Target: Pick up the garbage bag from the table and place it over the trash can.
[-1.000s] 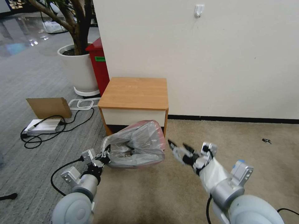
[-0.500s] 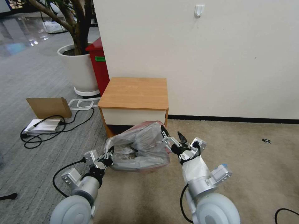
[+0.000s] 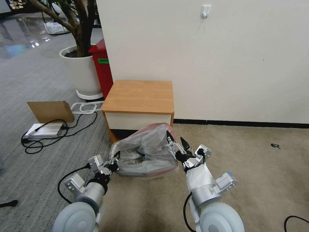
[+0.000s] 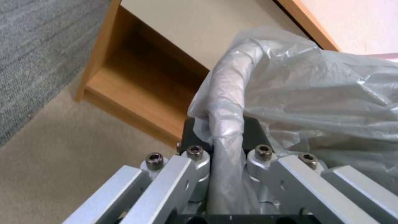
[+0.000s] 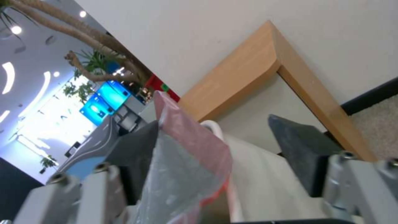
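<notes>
On the carpet just in front of the table [image 3: 138,96], we see the garbage bag [image 3: 146,151] draped over the trash can [image 5: 265,183], grey plastic with its pink-red edge up. Our left gripper [image 3: 113,163] is clamped on the bag-covered rim at the bin's left side; the left wrist view shows plastic pinched between its pads [image 4: 195,133]. Our right gripper [image 3: 177,144] sits at the bin's right side, jaws spread wide, with the bag's pink edge and the cream rim lying between its fingers [image 5: 303,146], untouched.
</notes>
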